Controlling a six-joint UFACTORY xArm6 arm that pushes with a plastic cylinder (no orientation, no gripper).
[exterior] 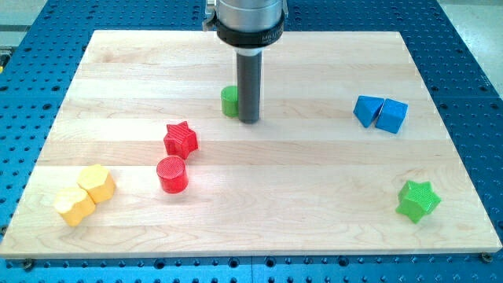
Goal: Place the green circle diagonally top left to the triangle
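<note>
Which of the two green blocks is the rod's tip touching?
The green circle, against my tip's left side; the green star sits far off, bottom right.

Silver-grey cylindrical arm housing (248,12), black collar ring (248,37) beneath, straight dark grey rod (249,82) below it.

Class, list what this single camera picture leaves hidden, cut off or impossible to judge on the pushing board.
1. green circle: its right part is hidden behind the rod, camera view.
2. my tip: whether it touches the green circle cannot be judged; they overlap.
3. arm: cut off by the view's top edge above the rod's collar.
4. blue blocks: which one is the triangle is unclear at this angle.
</note>
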